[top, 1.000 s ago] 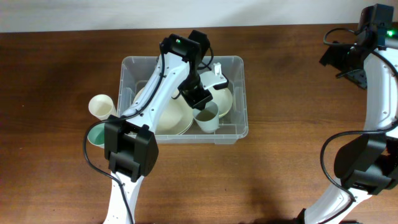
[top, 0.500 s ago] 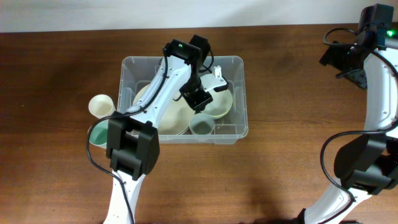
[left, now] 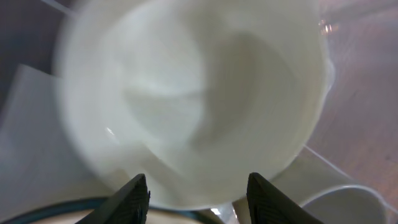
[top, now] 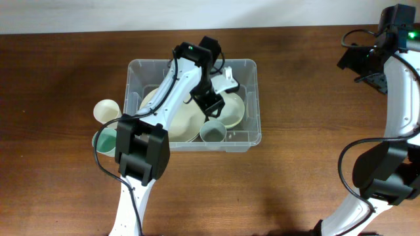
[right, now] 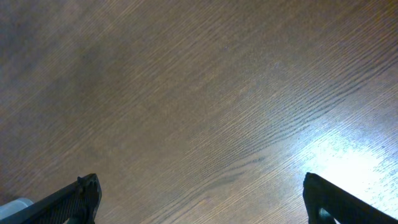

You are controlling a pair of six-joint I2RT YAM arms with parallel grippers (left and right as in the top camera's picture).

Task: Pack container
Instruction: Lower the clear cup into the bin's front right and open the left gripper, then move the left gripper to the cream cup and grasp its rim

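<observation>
Clear plastic, the container sat mid-tabletop, toward the far edge. The left arm arched from the near edge over it. The left gripper pointed down inside, its fingers parted and empty above a white bowl. A cup stood by the container's near wall. The right gripper hung wide open, holding nothing, over bare wood near the far right corner.

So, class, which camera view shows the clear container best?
Overhead: the container's outline and contents are visible, though the left arm hides part of them. The left wrist view shows mostly a blurred pale bowl close up; the right wrist view shows just the table.
</observation>
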